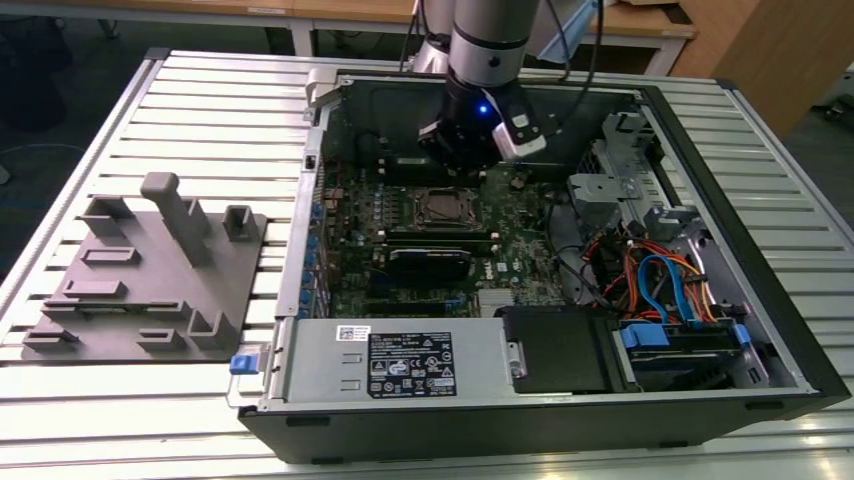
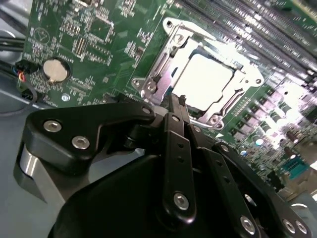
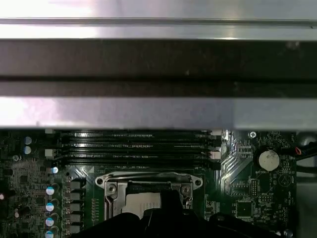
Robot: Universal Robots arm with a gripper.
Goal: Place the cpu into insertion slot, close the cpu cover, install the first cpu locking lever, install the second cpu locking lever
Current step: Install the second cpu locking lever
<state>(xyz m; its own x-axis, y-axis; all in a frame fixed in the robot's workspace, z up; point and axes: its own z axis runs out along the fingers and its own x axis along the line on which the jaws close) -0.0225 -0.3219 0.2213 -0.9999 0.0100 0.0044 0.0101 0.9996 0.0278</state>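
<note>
— One arm reaches into the open computer case on the slatted desk. Where do the jaws stand?

— Over the green motherboard, just beside the insertion slot. In the second wrist view the black fingertips are pressed together into one narrow point at the socket's edge, and I see nothing held between them.

— And the cpu?

— Seated in the slot. Its silver top glares white under the light. The cpu cover lies flat around it, framing the chip on all sides.

— Are the locking levers latched?

— I cannot tell; the jaws hide that side of the socket.

— Anything else nearby?

— A coin cell sits on the board, and long black memory slots run beside the socket. On the desk at the exterior view's left lies a grey fixture tray, well apart from the case.
</note>
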